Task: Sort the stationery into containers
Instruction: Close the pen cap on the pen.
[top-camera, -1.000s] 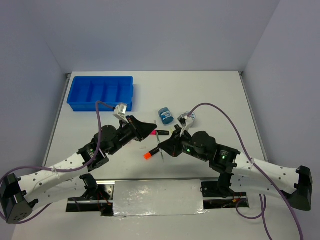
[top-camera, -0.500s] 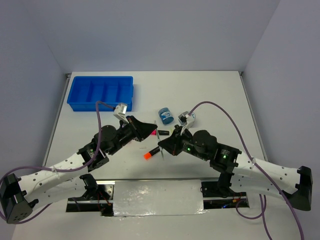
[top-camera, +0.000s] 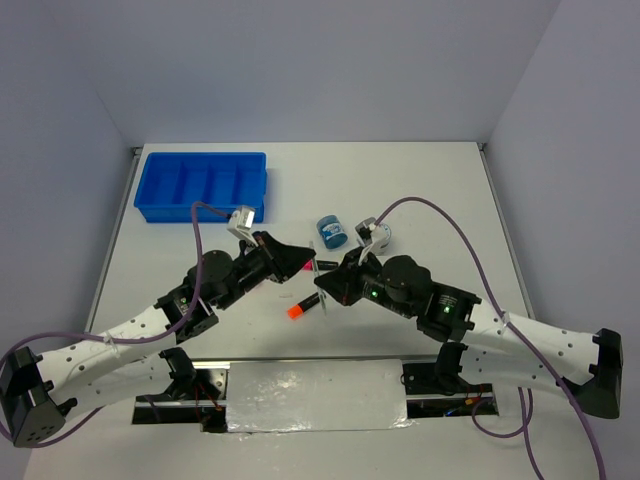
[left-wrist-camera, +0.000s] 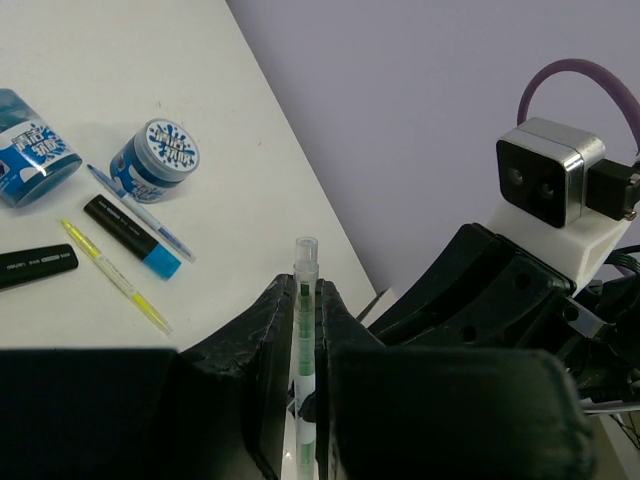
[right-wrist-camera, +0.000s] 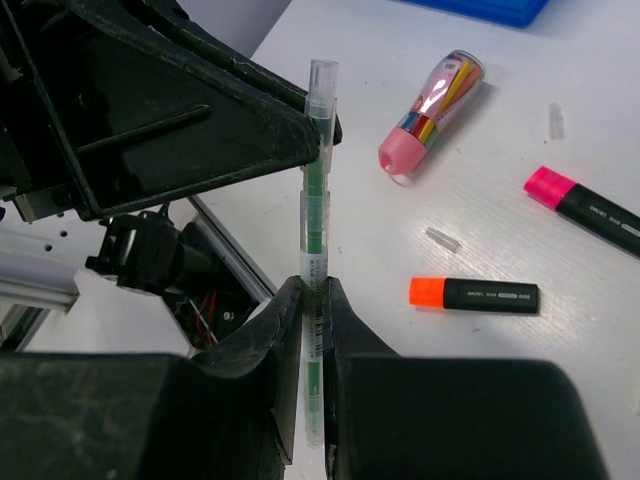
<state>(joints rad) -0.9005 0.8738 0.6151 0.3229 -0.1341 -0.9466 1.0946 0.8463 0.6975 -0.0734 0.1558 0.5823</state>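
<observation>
Tabletop (top-camera: 430, 190), white. Blue tray (top-camera: 200, 212) sits at the far left, well apart from all the stationery.

Left jaws and right jaws meet tip to tip mid-tabletop. Both are pinched on the same thin green pen (right-wrist-camera: 317, 170), whose clear-capped end pokes out past the left jaws.

Two round blue jars lie just beyond the jaws: upright jar (left-wrist-camera: 155, 160) and tipped jar (left-wrist-camera: 30, 150), the latter on its side.

Pink tube (right-wrist-camera: 432, 110) lies flat, apart from the markers.

Short black markers lie loose — orange-ended marker (right-wrist-camera: 480, 294) just on the near side of the jaws, pink-ended marker (right-wrist-camera: 590, 212) near it, blue-ended marker (left-wrist-camera: 130, 235) by the upright jar.

Thin blue pen (left-wrist-camera: 140, 212) runs just beside that jar. Thin yellow pen (left-wrist-camera: 115, 275) lies just beside the blue-ended marker.
</observation>
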